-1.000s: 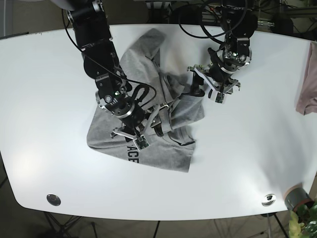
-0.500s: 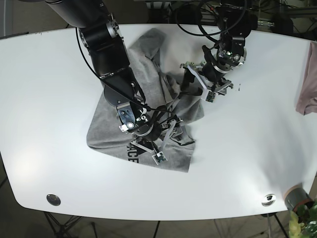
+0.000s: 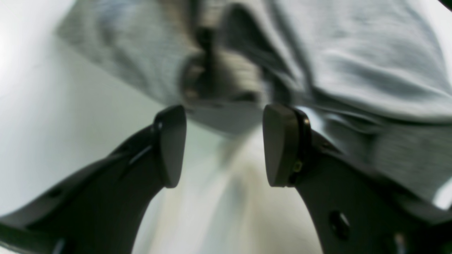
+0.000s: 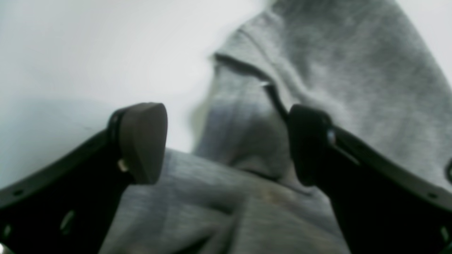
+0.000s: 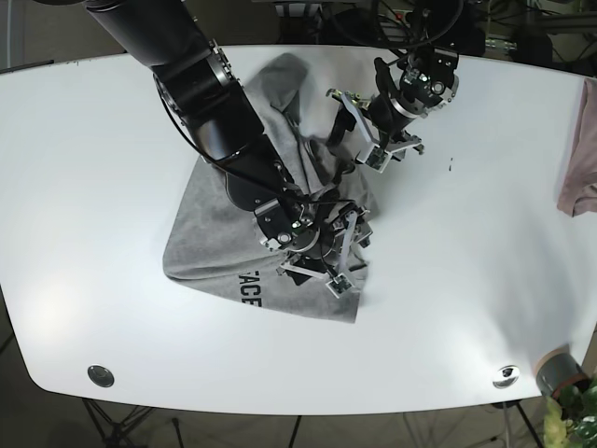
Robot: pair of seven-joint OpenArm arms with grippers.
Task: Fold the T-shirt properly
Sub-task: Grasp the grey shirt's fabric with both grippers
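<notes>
A grey T-shirt (image 5: 233, 187) with dark lettering lies crumpled on the white table (image 5: 466, 280). My right gripper (image 5: 347, 245) is open over the shirt's lower right part. In the right wrist view, the right gripper (image 4: 226, 144) has a raised fold of the shirt (image 4: 247, 141) between its fingers (image 4: 141, 141). My left gripper (image 5: 347, 131) is half open at the shirt's upper right edge. In the left wrist view, the left gripper (image 3: 226, 144) is low over the table, with the shirt's hem (image 3: 226, 120) just beyond the fingertips (image 3: 282, 144). Neither gripper holds cloth.
A pink cloth (image 5: 578, 159) lies at the table's right edge. Two round metal fittings (image 5: 101, 375) (image 5: 506, 375) sit near the front edge. A grey pot (image 5: 558, 371) with a plant stands off the front right corner.
My right gripper has moved right across the shirt to its lower right part. My left gripper has moved up and left to the shirt's upper right edge. The right has opened wider, and the left has closed a little.
</notes>
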